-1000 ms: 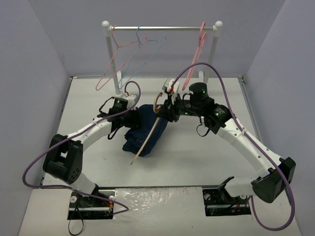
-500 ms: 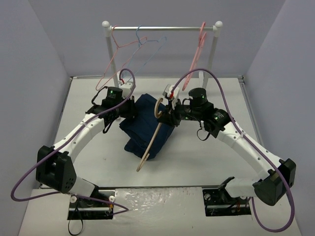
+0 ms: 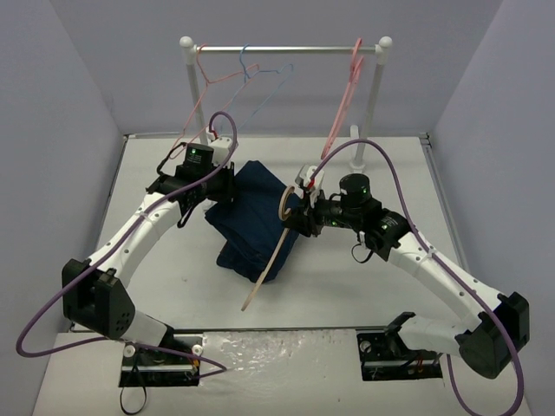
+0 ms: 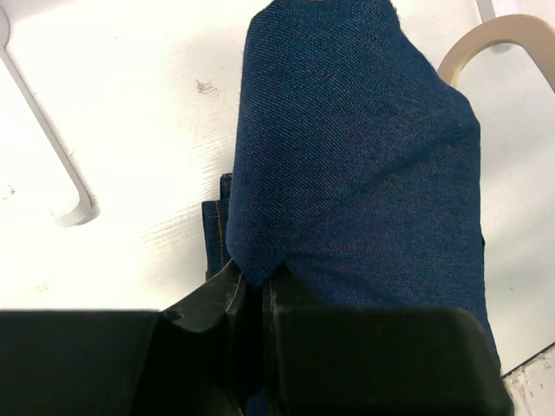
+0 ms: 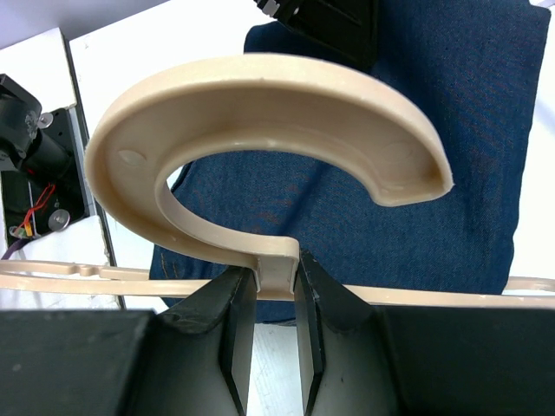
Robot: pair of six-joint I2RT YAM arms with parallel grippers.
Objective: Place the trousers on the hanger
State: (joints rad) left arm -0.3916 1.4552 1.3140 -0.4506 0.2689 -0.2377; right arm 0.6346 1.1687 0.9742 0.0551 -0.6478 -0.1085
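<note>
The dark navy trousers (image 3: 251, 221) lie folded on the white table, their far end lifted. My left gripper (image 3: 223, 185) is shut on that raised edge of the trousers (image 4: 355, 173), which drape away from its jaws. My right gripper (image 3: 295, 217) is shut on the neck of the tan hanger (image 3: 270, 256), just under its hook (image 5: 260, 95). The hanger is held over the right side of the trousers (image 5: 434, 156), its bar slanting down toward the front. The hanger's hook also shows in the left wrist view (image 4: 503, 39).
A white rack (image 3: 282, 50) stands at the back with thin pink hangers (image 3: 201, 104), a thin light-blue hanger (image 3: 260, 87) and another pink hanger (image 3: 347, 95) on the right. The rack's white foot (image 4: 52, 165) lies left of the trousers.
My left gripper has lifted the trousers' edge back and to the left. My right gripper has carried the hanger forward and slightly right over the trousers.
</note>
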